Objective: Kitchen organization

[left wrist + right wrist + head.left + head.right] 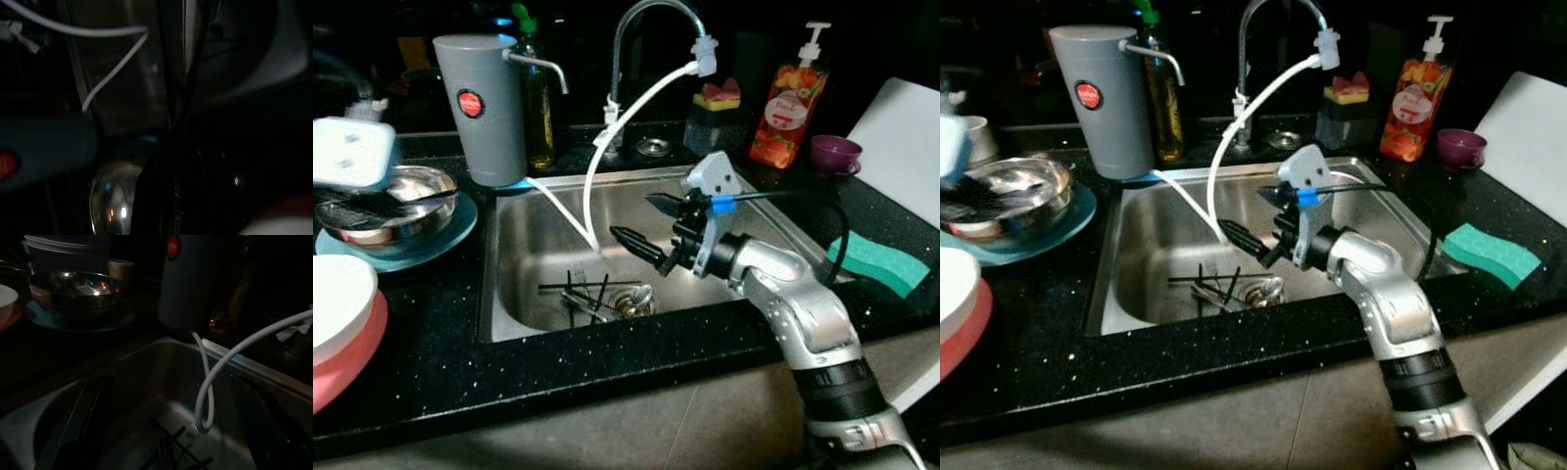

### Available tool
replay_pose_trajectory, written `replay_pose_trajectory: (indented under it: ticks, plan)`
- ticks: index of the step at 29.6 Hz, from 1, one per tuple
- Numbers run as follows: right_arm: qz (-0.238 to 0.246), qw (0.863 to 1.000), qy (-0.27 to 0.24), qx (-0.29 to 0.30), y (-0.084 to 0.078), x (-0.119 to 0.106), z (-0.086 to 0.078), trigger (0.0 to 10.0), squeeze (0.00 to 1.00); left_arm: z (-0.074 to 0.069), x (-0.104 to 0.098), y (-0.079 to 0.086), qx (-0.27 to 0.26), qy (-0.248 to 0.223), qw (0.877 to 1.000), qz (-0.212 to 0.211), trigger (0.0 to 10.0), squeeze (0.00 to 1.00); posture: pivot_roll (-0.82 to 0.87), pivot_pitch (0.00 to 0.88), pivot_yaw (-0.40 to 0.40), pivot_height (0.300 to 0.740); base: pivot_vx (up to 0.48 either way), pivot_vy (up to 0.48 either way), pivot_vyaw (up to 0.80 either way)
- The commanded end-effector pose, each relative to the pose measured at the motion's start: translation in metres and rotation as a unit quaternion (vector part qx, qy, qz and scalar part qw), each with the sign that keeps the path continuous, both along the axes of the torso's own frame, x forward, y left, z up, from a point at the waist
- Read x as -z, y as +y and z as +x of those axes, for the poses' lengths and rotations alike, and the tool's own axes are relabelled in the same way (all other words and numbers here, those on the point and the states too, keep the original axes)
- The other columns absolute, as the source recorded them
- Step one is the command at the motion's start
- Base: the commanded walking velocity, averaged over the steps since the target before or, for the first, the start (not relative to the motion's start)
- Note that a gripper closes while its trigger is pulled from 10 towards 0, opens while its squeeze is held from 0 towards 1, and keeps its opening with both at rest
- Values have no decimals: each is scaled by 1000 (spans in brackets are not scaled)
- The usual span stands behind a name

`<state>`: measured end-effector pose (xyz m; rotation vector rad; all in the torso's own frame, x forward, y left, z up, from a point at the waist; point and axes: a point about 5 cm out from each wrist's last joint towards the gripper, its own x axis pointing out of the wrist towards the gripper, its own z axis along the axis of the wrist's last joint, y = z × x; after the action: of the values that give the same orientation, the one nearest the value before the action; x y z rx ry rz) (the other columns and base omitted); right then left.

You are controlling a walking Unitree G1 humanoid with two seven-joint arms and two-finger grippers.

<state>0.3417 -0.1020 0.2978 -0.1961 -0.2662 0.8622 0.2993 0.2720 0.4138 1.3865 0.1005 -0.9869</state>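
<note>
Hovering spread over the sink [509, 284], right end effector [646, 223] points left.

Home kitchen: steel sink [524, 250], faucet [641, 39], soap bottle [790, 103], black countertop [431, 377].

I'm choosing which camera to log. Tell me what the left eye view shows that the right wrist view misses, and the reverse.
Left eye alone: the right gripper from outside, open above the sink, plus the green sponge, soap bottle and purple cup. Right wrist alone: a close look down between its fingers into the basin. Both: the white hose, grey filter jug, steel bowl and cutlery.
</note>
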Motion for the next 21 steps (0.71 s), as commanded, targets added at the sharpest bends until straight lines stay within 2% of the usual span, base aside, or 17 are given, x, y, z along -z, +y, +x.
replay_pose_trajectory:
  ticks: [1,2,3,4,7,10,13,14,15,18,21]
  plan:
    - [-4,1000,-4,-1,2,0,2,10000,0,10,0,-15,27,16,999,5,10000,0,249,122,-13,740,0,0,0]
    - [-4,1000,-4,-1,2,0,2,10000,0,10,0,-15,27,16,999,5,10000,0,249,122,-13,740,0,0,0]
    - [-4,1000,-5,0,3,0,2,10000,0,18,3,-27,44,22,999,4,10000,0,238,112,5,740,0,0,0]
    - [-4,1000,-5,0,3,0,2,10000,0,18,3,-27,44,22,999,4,10000,0,238,112,5,740,0,0,0]
    - [-2,1000,-7,19,1,-1,8,10000,0,43,25,-59,82,57,995,-13,10000,0,178,100,26,740,0,0,0]
    - [-1,1000,-6,23,0,-1,9,10000,0,49,33,-66,87,66,994,-19,10000,0,160,102,29,740,0,0,0]
    - [-13,1000,-6,23,0,-2,11,10000,0,62,58,-90,104,93,990,-27,10000,0,99,105,47,740,0,0,0]
    - [-28,999,-6,23,0,-1,13,10000,0,67,70,-99,110,100,989,-16,10000,0,76,110,53,740,0,0,0]
    - [-28,999,-6,23,0,-1,13,10000,0,67,70,-99,110,100,989,-16,10000,0,76,110,53,740,0,0,0]
    - [-67,997,-6,36,-5,0,22,10000,0,74,93,-118,123,119,985,4,10000,0,35,118,73,740,0,0,0]
    - [-76,996,-6,43,-12,-2,26,10000,0,77,98,-126,125,123,985,5,10000,0,26,118,79,740,0,0,0]
